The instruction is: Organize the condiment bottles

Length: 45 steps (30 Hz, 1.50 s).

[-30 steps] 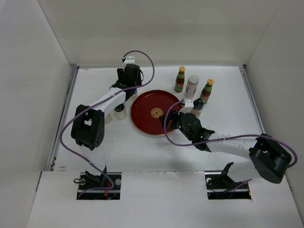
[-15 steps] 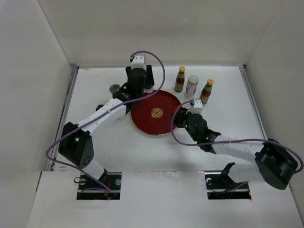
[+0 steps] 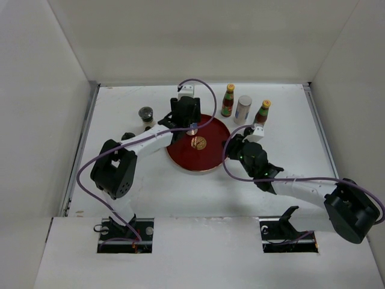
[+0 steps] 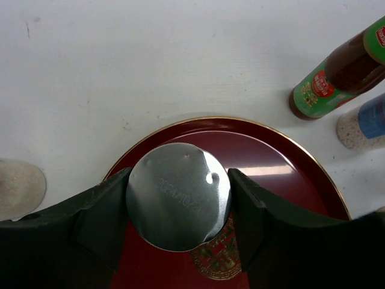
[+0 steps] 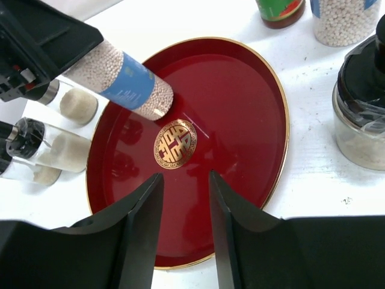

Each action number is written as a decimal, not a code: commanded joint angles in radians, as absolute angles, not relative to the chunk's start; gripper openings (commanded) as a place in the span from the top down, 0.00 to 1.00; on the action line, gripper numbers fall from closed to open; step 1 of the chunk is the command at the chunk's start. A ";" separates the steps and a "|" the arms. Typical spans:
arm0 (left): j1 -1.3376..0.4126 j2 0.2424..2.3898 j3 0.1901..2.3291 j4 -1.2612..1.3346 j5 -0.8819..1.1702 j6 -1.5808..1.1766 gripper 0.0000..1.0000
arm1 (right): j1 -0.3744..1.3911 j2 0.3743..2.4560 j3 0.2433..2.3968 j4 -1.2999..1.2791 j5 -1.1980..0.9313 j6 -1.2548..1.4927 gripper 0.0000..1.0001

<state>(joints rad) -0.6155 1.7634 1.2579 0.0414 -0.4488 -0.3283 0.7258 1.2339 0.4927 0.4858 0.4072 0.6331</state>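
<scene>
My left gripper (image 4: 178,179) is shut on a pale shaker (image 4: 178,201) with a silver top and a blue label. It holds the shaker tilted over the back half of the round red tray (image 3: 207,158), base at the tray's surface (image 5: 155,107). My right gripper (image 5: 185,180) hovers over the tray's near right rim, jaws narrowly open with nothing between them. A dark-lidded jar (image 5: 361,114) stands just right of it, off the tray. Behind the tray stand two green-labelled sauce bottles (image 3: 227,100) (image 3: 262,112) and a second shaker (image 3: 243,109).
Left of the tray stand several glass jars, one (image 3: 146,114) in the top view and others (image 5: 72,103) (image 5: 42,147) in the right wrist view. The left arm (image 3: 141,141) lies across the table to the tray. White walls enclose the table.
My left arm has swung right from the back left, carrying the shaker over the tray. My right gripper has drawn back toward the tray's right rim and its jaws stand narrower.
</scene>
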 commanded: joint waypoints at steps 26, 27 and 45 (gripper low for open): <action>-0.418 1.413 1.051 0.034 -0.612 -0.405 0.14 | 0.735 1.269 0.518 0.561 0.365 0.624 0.31; -0.404 1.405 1.039 0.023 -0.615 -0.413 0.14 | 0.736 1.272 0.518 0.563 0.362 0.623 0.28; -0.252 1.646 1.149 0.018 -0.486 -0.380 0.18 | 0.754 1.301 0.542 0.555 0.324 0.609 0.13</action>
